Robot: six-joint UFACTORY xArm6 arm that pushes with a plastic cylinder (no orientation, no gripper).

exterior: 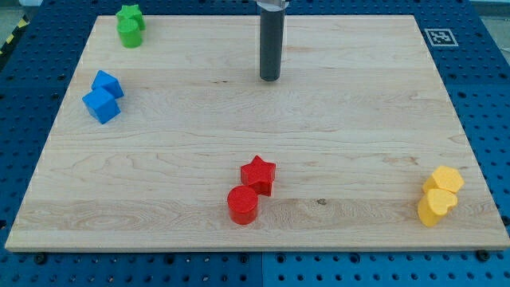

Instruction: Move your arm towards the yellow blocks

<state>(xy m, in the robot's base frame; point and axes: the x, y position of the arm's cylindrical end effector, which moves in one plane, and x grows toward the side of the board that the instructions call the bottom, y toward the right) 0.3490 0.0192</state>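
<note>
- Where the dark rod comes down from the view's top, my tip (270, 78) is set on the desk (343, 119), near its top edge and a little right of the middle.
- No fingers are carried by this arm, so nothing can be said of them being apart or together; only the plain round rod is seen, and it touches no block.
- The yellow blocks (440, 195) are found far toward the view's bottom right of my tip, touching each other and lying close to the desk's right edge and near its bottom corner.
- Between my tip and that pair a wide stretch of bare board is seen, crossed by no block.
- Below my tip, slightly toward the view's left, a red star (258, 174) and a red cylinder (242, 205) are placed touching, near the bottom edge.
- Well to the view's left of my tip two blue blocks (102, 96) are seen touching, close to the left edge; their shapes are angular, one a cube, the other triangular.
- Up and left of my tip two green blocks (130, 25) are stacked close together at the top left corner; their shape cannot be made out surely.
- The desk is of pale wood with fine grain running left to right, and the blocks look smooth and matt.
- Around the board a blue perforated surface (24, 72) is seen.
</note>
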